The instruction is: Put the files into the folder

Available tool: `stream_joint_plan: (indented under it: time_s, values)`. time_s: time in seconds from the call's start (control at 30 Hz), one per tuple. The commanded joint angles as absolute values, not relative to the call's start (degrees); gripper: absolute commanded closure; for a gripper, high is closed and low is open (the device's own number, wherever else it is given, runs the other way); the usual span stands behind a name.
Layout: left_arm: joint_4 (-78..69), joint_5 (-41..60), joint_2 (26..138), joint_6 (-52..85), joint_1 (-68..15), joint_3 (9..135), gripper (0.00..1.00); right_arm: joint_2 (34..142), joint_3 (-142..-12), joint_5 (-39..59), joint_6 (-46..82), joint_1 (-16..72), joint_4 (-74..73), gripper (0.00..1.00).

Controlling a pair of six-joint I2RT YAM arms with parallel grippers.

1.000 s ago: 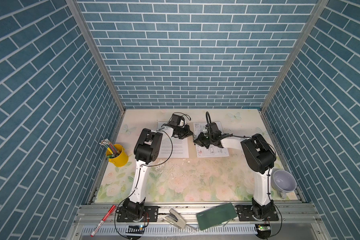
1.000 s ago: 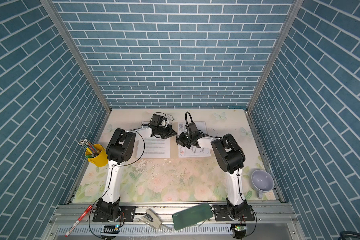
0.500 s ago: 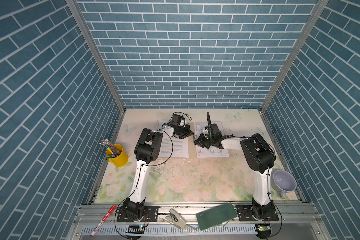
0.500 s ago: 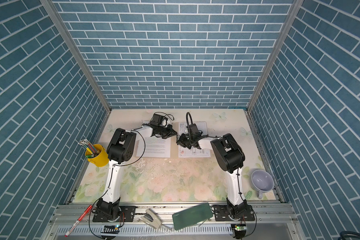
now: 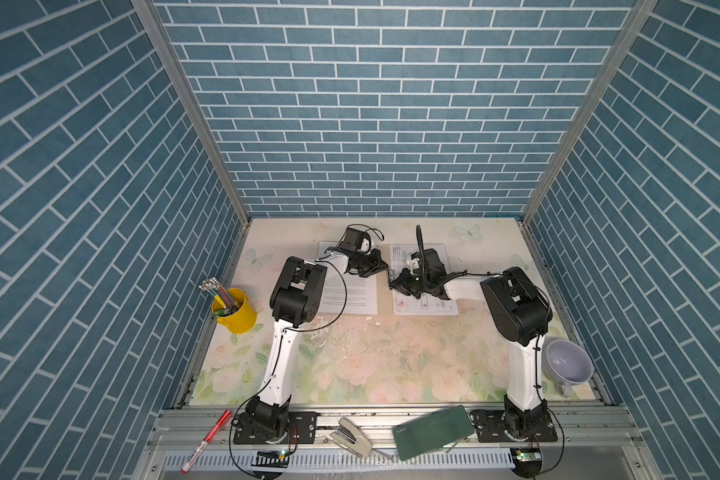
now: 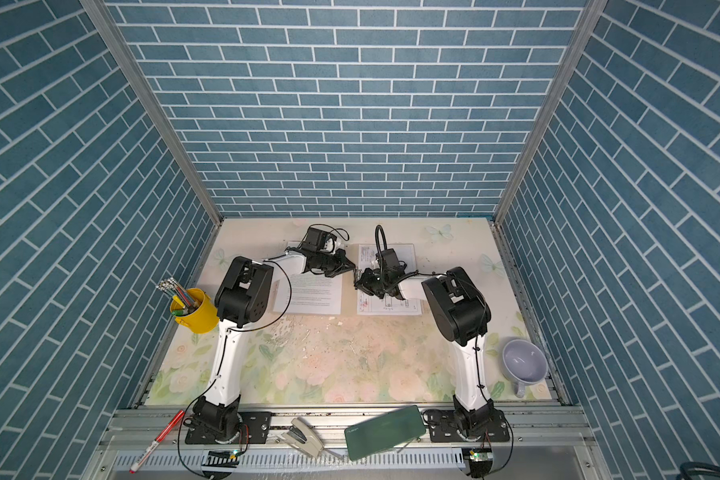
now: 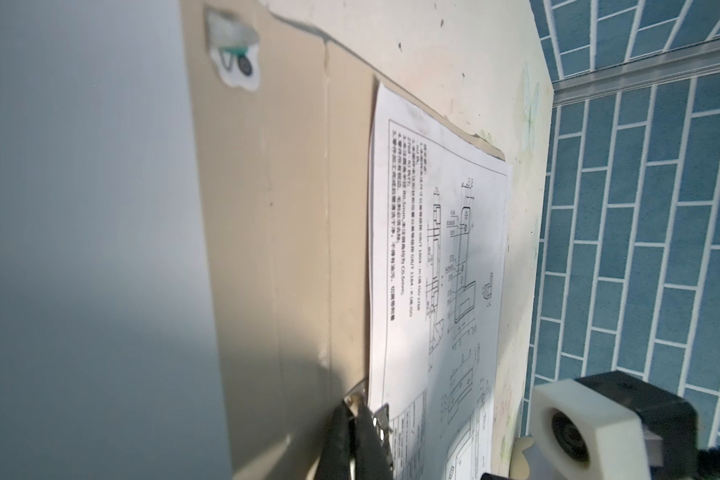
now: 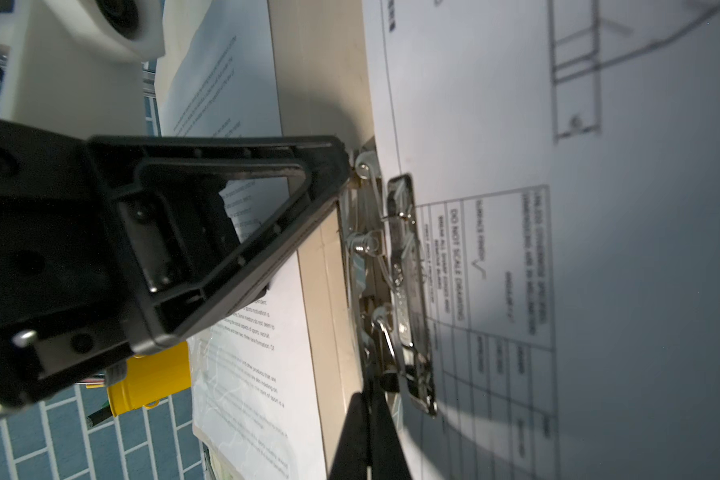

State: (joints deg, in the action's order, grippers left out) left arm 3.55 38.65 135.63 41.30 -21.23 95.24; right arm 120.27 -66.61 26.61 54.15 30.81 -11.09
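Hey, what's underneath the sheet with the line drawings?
The tan folder shows past the edges of the drawing sheet, which lies on it. The metal clip sits over the sheet's edge. Any sheet underneath is covered.

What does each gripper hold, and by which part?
Left gripper and right gripper are shut, tips at opposite ends of the folder's metal clip. Whether they pinch it or only press cannot be told.

- I see the table (image 5: 371,365) under a pale floral cover, with small white flecks scattered near its middle.
- The tan folder (image 5: 384,309) lies open and flat toward the back wall.
- A yellow cup (image 5: 235,316) of pencils stands at my left edge.
- A lavender mug (image 5: 568,365) sits at the right edge, near the front.
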Motion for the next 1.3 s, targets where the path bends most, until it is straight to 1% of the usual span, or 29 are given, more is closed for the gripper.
stream_joint_plan:
  time_s: [0.0, 0.4, 0.57, 0.73, 0.9, 1.17, 1.27]
  values:
    - [7.2, 37.22, 137.86, 38.69, -21.25, 94.79, 0.94, 128.89, -61.94, 7.76, 55.39, 27.8, 15.47, 1.0]
    - [5.84, 37.3, 137.06, 40.32, -21.18, 93.9, 0.94, 130.25, -65.55, 0.07, 58.07, 30.03, 24.34, 1.0]
    - [3.4, 38.21, 136.71, 42.26, -21.24, 92.77, 0.94, 129.53, -61.21, 2.46, 59.39, 30.65, 17.87, 0.99]
    - [1.55, 39.14, 136.77, 43.72, -21.23, 92.46, 0.94, 127.99, -58.96, 4.56, 60.22, 30.63, 11.65, 0.91]
    - [0.84, 39.51, 136.37, 44.16, -21.15, 92.21, 0.94, 126.78, -57.84, 4.66, 61.62, 30.6, 8.17, 0.88]
    - [-0.47, 39.68, 136.0, 45.35, -21.12, 91.15, 0.94, 128.5, -56.94, 7.38, 64.49, 30.67, 5.17, 0.89]
    - [-1.14, 39.64, 135.7, 46.15, -21.11, 90.64, 0.94, 130.41, -58.92, 6.79, 65.36, 30.66, 10.2, 0.91]
